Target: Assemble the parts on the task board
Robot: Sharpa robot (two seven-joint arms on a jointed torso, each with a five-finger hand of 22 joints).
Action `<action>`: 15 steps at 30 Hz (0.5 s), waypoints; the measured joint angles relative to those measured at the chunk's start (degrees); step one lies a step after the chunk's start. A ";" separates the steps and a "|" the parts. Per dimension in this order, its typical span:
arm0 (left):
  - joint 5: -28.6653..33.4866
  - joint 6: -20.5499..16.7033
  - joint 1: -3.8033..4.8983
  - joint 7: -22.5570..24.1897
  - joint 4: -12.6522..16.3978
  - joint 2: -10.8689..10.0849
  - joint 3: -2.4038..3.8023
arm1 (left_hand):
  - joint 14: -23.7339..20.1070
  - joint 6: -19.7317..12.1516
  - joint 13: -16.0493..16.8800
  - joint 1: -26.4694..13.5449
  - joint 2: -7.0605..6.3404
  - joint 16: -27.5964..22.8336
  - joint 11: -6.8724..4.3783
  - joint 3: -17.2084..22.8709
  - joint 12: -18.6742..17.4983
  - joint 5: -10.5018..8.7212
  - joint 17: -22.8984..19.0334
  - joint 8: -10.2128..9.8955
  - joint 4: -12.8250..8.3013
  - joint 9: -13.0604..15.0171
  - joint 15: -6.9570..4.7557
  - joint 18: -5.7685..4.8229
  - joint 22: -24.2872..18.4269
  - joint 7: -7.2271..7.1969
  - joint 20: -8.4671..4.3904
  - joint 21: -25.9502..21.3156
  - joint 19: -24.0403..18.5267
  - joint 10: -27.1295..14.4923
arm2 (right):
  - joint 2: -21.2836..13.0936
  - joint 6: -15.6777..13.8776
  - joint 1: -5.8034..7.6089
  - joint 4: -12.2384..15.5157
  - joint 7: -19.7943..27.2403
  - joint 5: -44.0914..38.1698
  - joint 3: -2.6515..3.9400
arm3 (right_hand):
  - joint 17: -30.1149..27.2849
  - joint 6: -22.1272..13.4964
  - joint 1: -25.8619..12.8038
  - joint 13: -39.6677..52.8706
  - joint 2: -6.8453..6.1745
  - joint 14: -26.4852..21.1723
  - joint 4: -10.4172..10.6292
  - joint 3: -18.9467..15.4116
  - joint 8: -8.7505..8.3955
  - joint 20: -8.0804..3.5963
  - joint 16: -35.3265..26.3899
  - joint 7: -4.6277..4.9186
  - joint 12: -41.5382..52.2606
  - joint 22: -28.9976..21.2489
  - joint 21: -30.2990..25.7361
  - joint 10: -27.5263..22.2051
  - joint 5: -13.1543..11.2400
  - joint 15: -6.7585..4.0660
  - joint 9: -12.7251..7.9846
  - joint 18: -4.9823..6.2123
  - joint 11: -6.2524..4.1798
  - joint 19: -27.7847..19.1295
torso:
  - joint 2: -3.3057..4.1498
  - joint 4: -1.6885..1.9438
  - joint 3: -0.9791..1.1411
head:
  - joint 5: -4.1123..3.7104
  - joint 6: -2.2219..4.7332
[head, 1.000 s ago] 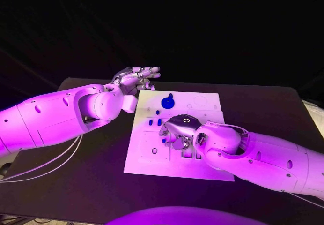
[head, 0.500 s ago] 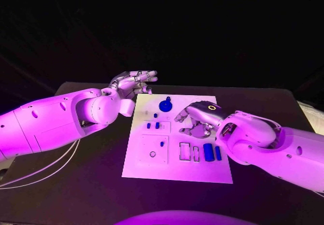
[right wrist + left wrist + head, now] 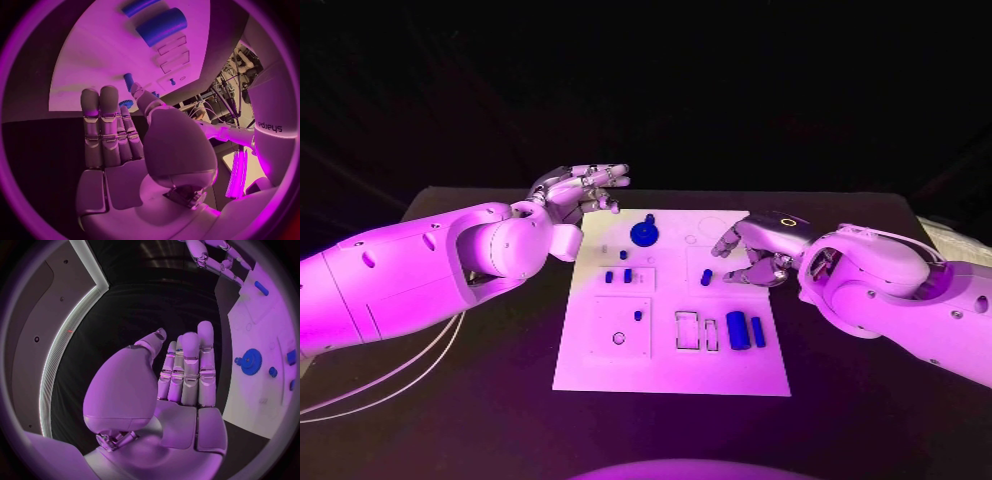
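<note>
Black table [image 3: 473, 400] stretched wide around the white task board [image 3: 668, 370], with bare surface on both sides of it. My left hand [image 3: 578, 187] hovered off the board's far left corner, fingers straight and side by side, holding nothing. My right hand [image 3: 759, 252] hung over the board's right edge, fingers extended and empty, just beside a small blue part [image 3: 707, 277]. A blue gear [image 3: 645, 232] lay near the far edge; two blue cylinders [image 3: 744, 330] sat toward the right edge.

Black table [image 3: 473, 400], white board [image 3: 668, 370] flat at its centre, long side running twelve to six, cables [image 3: 387, 375] at eight o'clock
</note>
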 measured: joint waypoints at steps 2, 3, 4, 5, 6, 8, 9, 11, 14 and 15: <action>0.00 0.03 -0.02 0.00 -0.03 0.03 0.00 | 0.00 0.00 0.00 0.00 0.00 0.00 0.00 0.00 0.00 0.00 0.00 0.00 0.00 0.00 0.00 0.00 0.00 0.00 0.00 0.00 0.00 0.00 | 0.34 0.72 0.00 -0.35 -0.04 -0.30 -0.05 | -0.04 0.00 0.00 0.00 0.01 0.00 0.11 -0.11 0.00 0.00 0.00 0.00 0.00 -0.03 -0.13 0.00 0.22 0.00 0.00 0.00 0.00 0.00 | 0.00 0.07 -0.02 | -0.07 0.03; 0.00 0.03 -0.03 0.00 -0.04 0.03 0.00 | 0.00 0.00 0.00 0.00 0.00 0.00 0.00 0.00 0.00 0.00 0.00 0.00 0.00 0.00 0.00 0.00 0.00 0.00 0.00 0.00 0.00 0.00 | 0.46 0.94 0.00 -0.42 -0.04 -0.39 -0.07 | -0.05 0.00 0.23 0.00 0.23 0.00 0.11 -0.11 0.00 0.00 0.00 0.00 0.00 -0.06 -0.13 0.00 0.22 0.00 0.00 0.01 0.00 0.00 | 0.00 0.07 -0.02 | -0.07 0.03; 0.00 0.04 -0.05 0.00 -0.05 0.03 0.00 | 0.00 0.00 0.00 0.00 0.00 0.00 0.00 0.00 0.00 0.00 0.00 0.00 0.00 0.00 0.00 0.00 0.00 0.00 0.00 0.00 0.00 0.00 | 0.70 1.36 -0.02 -0.50 -0.04 -0.56 -0.08 | -0.14 0.00 0.22 0.00 0.22 0.00 0.11 -0.10 0.00 0.00 0.00 0.00 0.00 -0.06 -0.13 0.00 0.22 0.00 0.00 0.00 0.00 0.00 | 0.01 0.10 -0.03 | -0.07 0.04; 0.00 0.04 -0.06 0.00 -0.05 0.03 0.00 | 0.00 0.00 0.00 0.00 0.00 0.00 0.00 0.00 0.00 0.00 0.00 0.00 0.00 0.00 0.00 -0.01 0.00 0.00 0.00 0.00 0.00 0.00 | 0.82 1.55 -0.04 -0.54 -0.04 -0.64 -0.08 | -0.18 0.00 0.39 0.00 0.05 0.00 0.00 -0.21 0.00 0.00 0.00 0.00 0.00 -0.06 -0.13 0.00 0.22 0.00 0.00 0.00 0.00 0.00 | 0.01 0.10 -0.04 | -0.07 0.04; 0.00 0.05 -0.07 0.00 -0.06 0.02 0.00 | 0.00 0.00 0.00 0.00 0.00 0.00 0.00 0.00 0.00 0.00 0.00 0.00 0.00 0.00 0.00 0.00 0.00 0.00 0.00 0.00 0.00 0.00 | 1.01 1.82 -0.09 -0.60 -0.04 -0.75 -0.09 | -0.20 -0.10 0.46 0.00 0.00 0.00 -0.11 -0.34 0.00 0.00 0.00 -0.13 0.00 -0.02 -0.13 0.00 0.22 0.00 0.00 0.01 0.00 0.00 | 0.02 0.11 -0.05 | -0.04 0.04; 0.00 0.06 -0.08 0.00 -0.06 0.00 0.00 | 0.00 0.00 0.00 0.00 0.00 0.00 0.00 0.00 0.00 0.00 0.00 0.00 0.00 0.00 0.00 0.00 0.00 0.00 0.00 0.00 0.00 0.00 | 1.57 2.38 -0.25 -0.86 -0.04 -0.99 -0.12 | -0.39 0.07 0.92 0.00 0.45 0.00 0.03 -0.49 0.00 0.00 0.00 -0.46 0.43 0.17 -0.13 0.02 0.22 0.00 0.00 0.00 -0.02 0.00 | 0.04 0.11 -0.05 | 0.03 -0.01; 0.00 0.07 -0.08 0.00 -0.06 -0.01 -0.01 | 0.00 0.00 0.00 0.00 0.00 0.00 0.00 0.00 0.00 0.00 0.00 0.00 0.00 0.00 0.00 0.00 0.00 0.00 0.00 0.00 0.00 0.00 | 1.86 2.60 -0.33 -1.05 -0.03 -1.08 -0.14 | -0.49 0.10 1.37 0.03 0.91 0.00 0.03 -0.49 0.00 0.00 0.00 -0.49 0.70 0.36 -0.13 0.44 0.22 0.00 0.00 0.00 -0.16 0.00 | 0.05 0.10 -0.05 | 0.07 -0.03; 0.00 0.07 -0.09 0.00 -0.06 -0.02 -0.01 | 0.00 0.00 -0.01 0.00 0.00 0.00 0.00 0.00 0.00 0.00 0.00 0.00 0.00 0.00 0.00 0.00 0.01 0.00 0.00 0.00 0.00 0.00 | 2.53 2.98 -0.50 -1.52 0.00 -1.23 -0.19 | -0.72 0.17 1.99 0.05 1.53 0.00 0.03 -0.49 0.00 -0.10 0.00 -0.43 1.30 0.83 0.08 1.59 0.06 0.00 0.00 0.01 -0.33 0.10 | 0.05 0.08 -0.07 | 0.15 -0.09; 0.00 0.09 -0.10 0.00 -0.06 -0.02 -0.01 | 0.00 0.00 -0.01 0.00 0.00 0.00 0.00 0.00 0.00 0.00 0.00 0.00 0.00 0.00 0.00 0.00 0.00 0.00 0.00 0.00 0.00 0.00 | 3.60 3.37 -0.78 -2.27 0.02 -1.43 -0.23 | -0.96 0.61 2.67 0.05 2.20 0.43 -0.07 -0.03 0.00 -0.44 0.00 -0.37 1.50 1.73 0.74 2.53 -1.06 -0.43 0.00 0.00 -0.60 0.71 | 0.05 0.07 -0.09 | 0.22 -0.13; 0.00 0.10 -0.10 0.00 -0.06 -0.02 -0.01 | 0.00 0.00 -0.01 0.00 0.00 0.00 0.00 0.00 0.00 0.00 0.00 0.00 0.00 0.00 0.00 0.00 0.01 0.00 0.00 0.00 0.00 0.00 | 3.89 3.45 -0.86 -2.48 0.02 -1.49 -0.24 | -1.01 0.73 2.76 0.05 2.36 0.43 -0.10 0.32 0.00 -0.47 0.00 -0.26 1.50 2.18 1.06 2.93 -1.24 -0.43 0.00 0.00 -0.60 1.13 | 0.05 0.07 -0.09 | 0.23 -0.14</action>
